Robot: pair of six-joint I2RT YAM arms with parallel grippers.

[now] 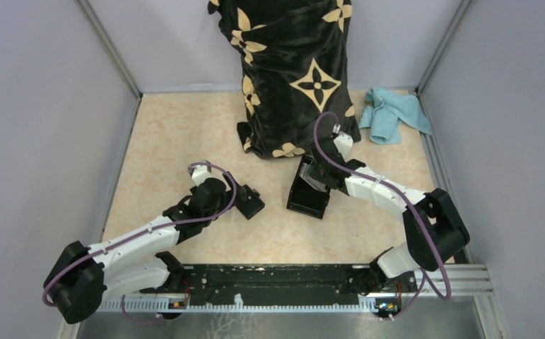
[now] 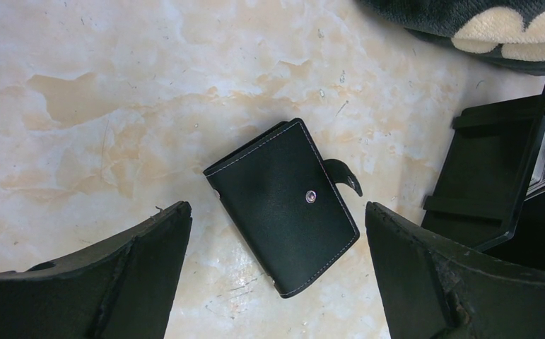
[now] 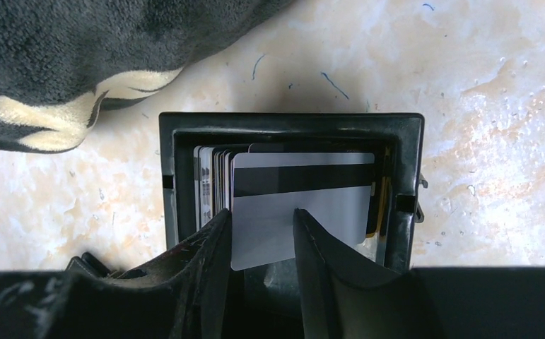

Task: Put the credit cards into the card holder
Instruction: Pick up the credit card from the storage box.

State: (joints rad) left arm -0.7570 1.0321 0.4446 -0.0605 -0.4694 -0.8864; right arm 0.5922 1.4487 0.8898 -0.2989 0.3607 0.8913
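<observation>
**Operator:** Where does my right hand stand?

**Spotter:** Your right hand (image 3: 261, 219) is down at the mouth of the rigid black plastic box (image 3: 290, 121). Its two fingers (image 3: 209, 244) are narrowed to a slim gap low on a pale grey plastic card (image 3: 301, 212) with a black magnetic stripe. You cannot tell from here whether they truly pinch it. That card leans in front of the other cards (image 3: 209, 176), which stand packed upright behind it inside the box.

**Operator:** Which step is this?

**Spotter:** By my reading, the first pick: getting one card out of the box. None seems to have reached the holder.

**Operator:** And the holder?

**Spotter:** The small flat black leather-like wallet (image 2: 276, 226) lies folded shut on the marbled beige tabletop (image 2: 78, 106), near the box, with its strap tab sticking out. Your left hand (image 2: 276, 208) hovers over it, spread as wide as it goes and holding nothing, with a finger on either side and clear of it.

**Operator:** What next?

**Spotter:** Firm the pinch, then draw the card straight up so it doesn't drag its neighbours. You'll need the wallet opened before any pocket can take a card, and your left hand is placed for that. Mind the dark flower-patterned cloth (image 1: 290, 70) close behind the box.
</observation>
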